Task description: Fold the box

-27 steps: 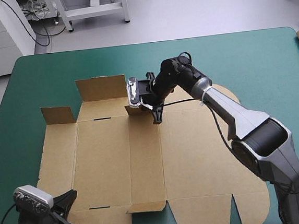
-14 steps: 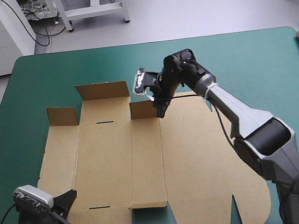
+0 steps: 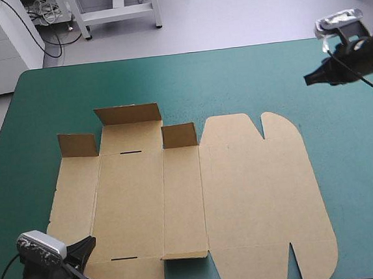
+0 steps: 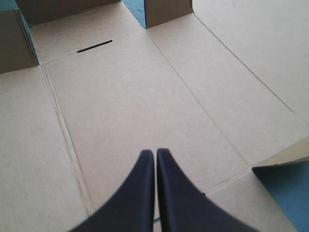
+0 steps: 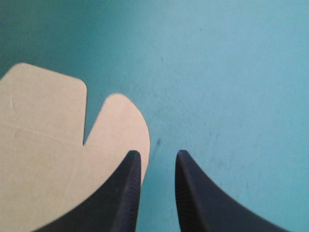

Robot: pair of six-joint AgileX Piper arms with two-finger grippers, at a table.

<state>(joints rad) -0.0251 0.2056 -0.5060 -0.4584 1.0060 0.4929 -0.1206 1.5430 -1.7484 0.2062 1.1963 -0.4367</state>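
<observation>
High view: the brown box (image 3: pixel 243 187) is laid out as a flat cut sheet on the teal-green table (image 3: pixel 246 75). Three short flaps (image 3: pixel 127 114) along the box's far edge are stood upright, while its broad panels lie flat. Rounded tabs are seen at the box's far right corner. The right gripper (image 3: pixel 308 78) is held over bare cover, well beyond that corner and apart from the box.

Right wrist view: the black fingers (image 5: pixel 133 193) are parted by a narrow gap, with nothing between them. The box's rounded tabs are seen ahead, to one side.

Left wrist view: the left gripper (image 4: pixel 155 152) is closed to a point and empty over the box's near panels. It is not in contact with the board.
</observation>
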